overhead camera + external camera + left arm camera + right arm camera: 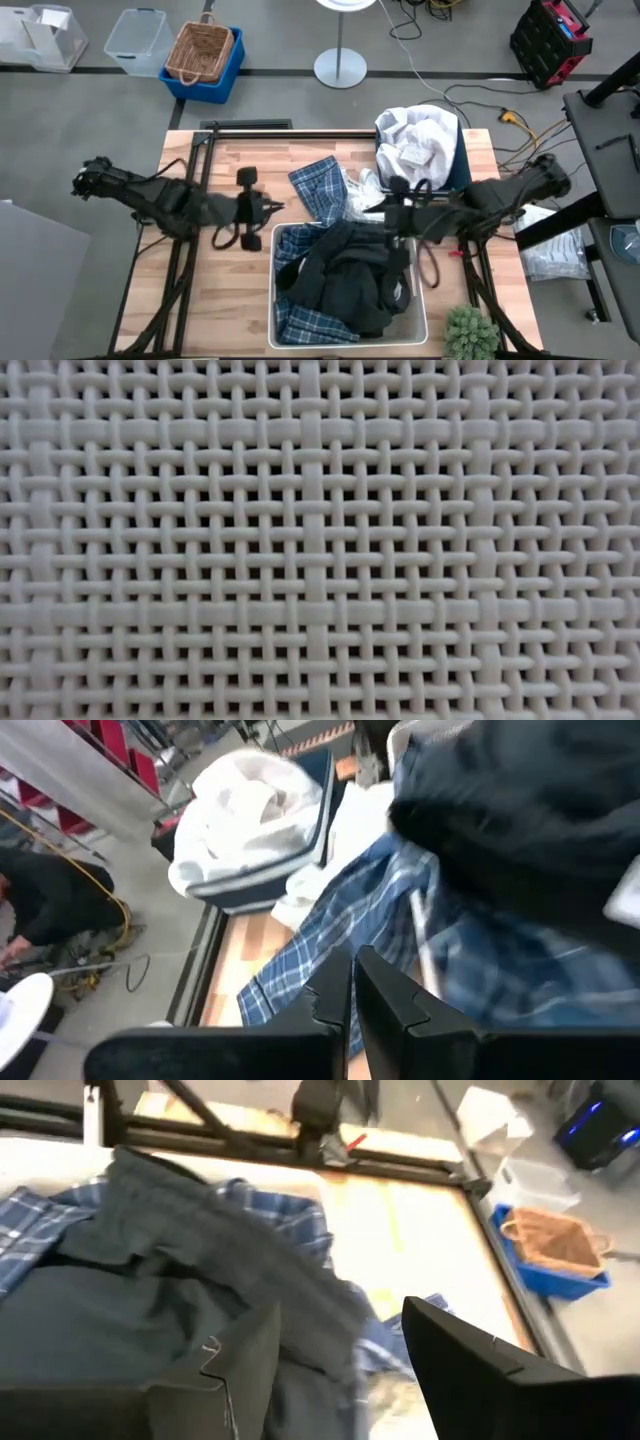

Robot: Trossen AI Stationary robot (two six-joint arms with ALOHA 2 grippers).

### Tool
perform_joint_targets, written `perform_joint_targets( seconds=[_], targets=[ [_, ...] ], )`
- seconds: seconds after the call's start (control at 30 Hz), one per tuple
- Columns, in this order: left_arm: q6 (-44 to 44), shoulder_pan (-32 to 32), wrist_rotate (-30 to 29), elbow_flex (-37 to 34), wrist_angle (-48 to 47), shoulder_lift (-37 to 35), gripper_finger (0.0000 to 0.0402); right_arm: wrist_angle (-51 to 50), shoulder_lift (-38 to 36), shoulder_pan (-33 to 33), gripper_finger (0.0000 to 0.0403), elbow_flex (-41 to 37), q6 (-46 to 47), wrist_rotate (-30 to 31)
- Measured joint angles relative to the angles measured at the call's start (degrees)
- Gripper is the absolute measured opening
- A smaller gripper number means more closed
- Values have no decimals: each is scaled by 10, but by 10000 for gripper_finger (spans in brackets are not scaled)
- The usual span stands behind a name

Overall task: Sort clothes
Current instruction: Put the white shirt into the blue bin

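A white woven bin (272,300) at the table's near middle holds a dark grey garment (345,280) heaped over blue-and-white plaid cloth (305,322). Another plaid garment (322,188) lies on the table behind the bin, next to a white piece (365,190). A navy bin (462,160) at the far right holds white clothes (420,135). My left gripper (270,208) is shut and empty just left of the plaid garment (330,930). My right gripper (395,215) is open over the bin's far right corner, its fingers (240,1370) in the air above the clothes.
The white bin's woven wall (320,540) fills the low view. A small green plant (470,335) stands at the table's near right corner. Bare wood lies left of the bin (215,290). On the floor beyond the table are a wicker basket (205,55) and a person (40,900).
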Motion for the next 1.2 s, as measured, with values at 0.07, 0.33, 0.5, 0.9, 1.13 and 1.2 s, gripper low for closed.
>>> perform_joint_targets(
  seconds=[0.07,0.33,0.5,0.9,1.13,1.2],
  targets=[
    [24,45,39,-33,26,-13,0,24,-35,-8,202,-34,-23,1],
    [173,282,316,-114,138,-52,0,183,-135,-43,200,-193,-106,1],
    [192,411,381,-106,174,-41,0,190,-155,-59,199,-245,-112,11],
    [229,573,568,-85,216,98,0,292,-174,-125,198,-323,-153,149],
    [295,600,597,2,192,220,0,348,-195,-264,192,-319,-246,92],
    [314,611,616,37,156,252,0,361,-195,-324,189,-312,-260,23]
  ],
)
